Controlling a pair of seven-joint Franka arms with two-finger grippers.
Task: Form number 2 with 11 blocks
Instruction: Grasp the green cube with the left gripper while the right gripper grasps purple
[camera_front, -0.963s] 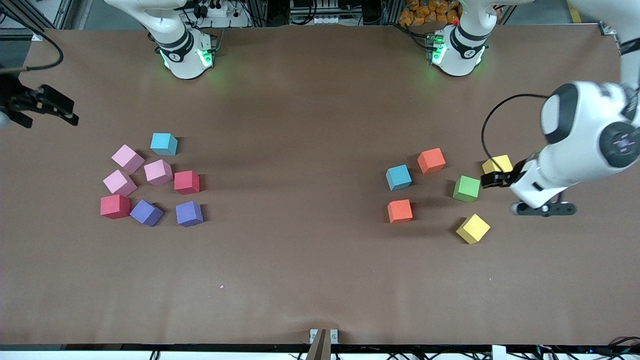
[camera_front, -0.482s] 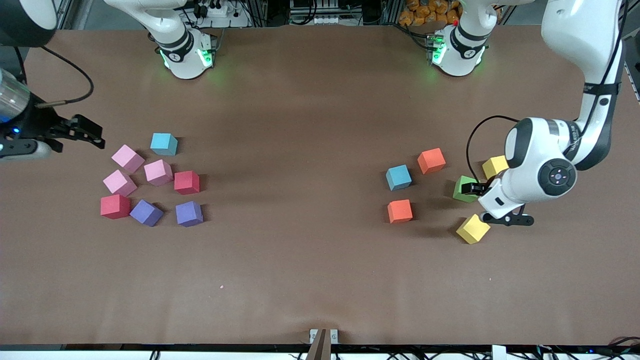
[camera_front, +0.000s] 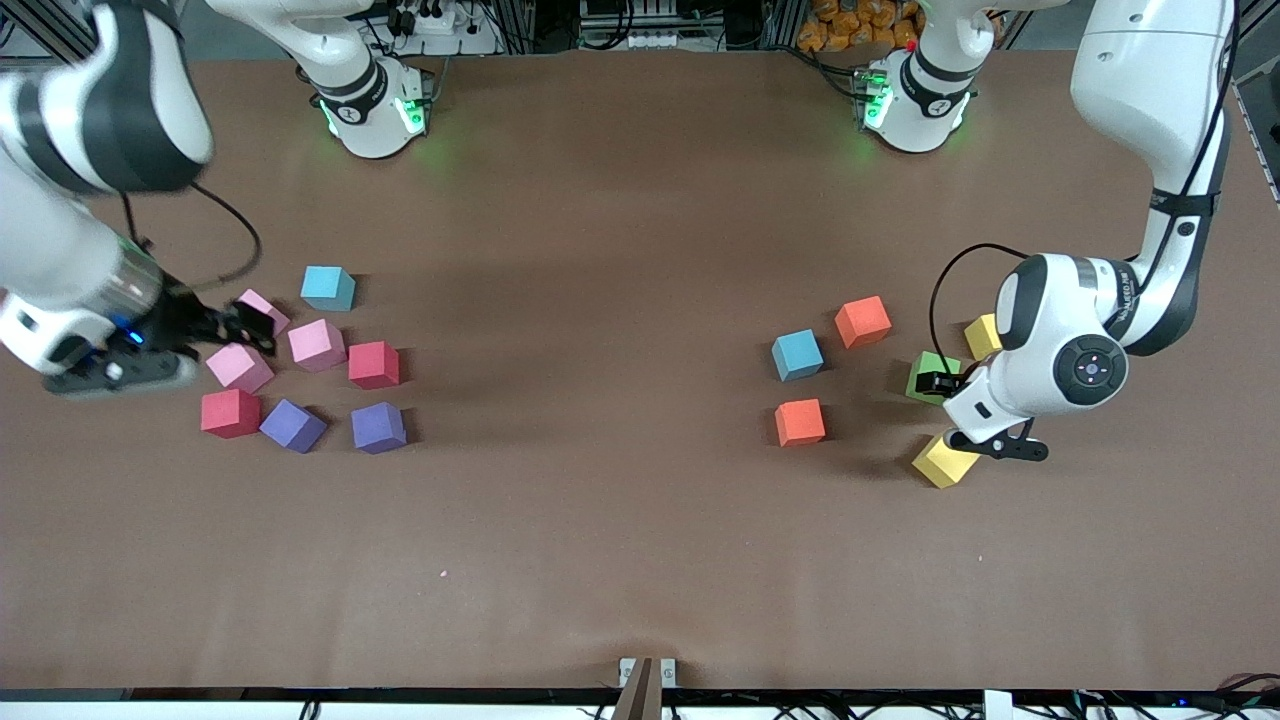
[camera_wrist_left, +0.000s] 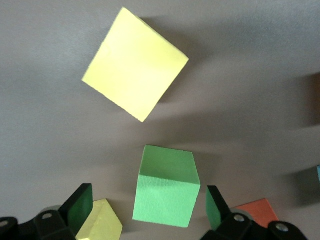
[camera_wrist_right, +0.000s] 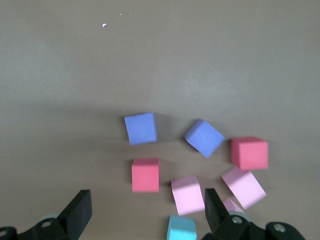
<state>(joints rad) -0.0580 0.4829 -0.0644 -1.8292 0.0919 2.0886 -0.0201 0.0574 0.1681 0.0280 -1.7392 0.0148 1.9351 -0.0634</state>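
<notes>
No figure 2 started; we judge all placing remains. Left gripper (camera_wrist_left: 147, 212) wide open, empty, straddling the green block (camera_wrist_left: 166, 186). Right gripper (camera_front: 248, 330) open, empty, over the pink blocks (camera_front: 318, 344); remaining blocks scattered nearby.

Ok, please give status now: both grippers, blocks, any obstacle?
Left gripper open over green block. Right gripper open over pink blocks. Nothing held. Nothing blocking.
</notes>
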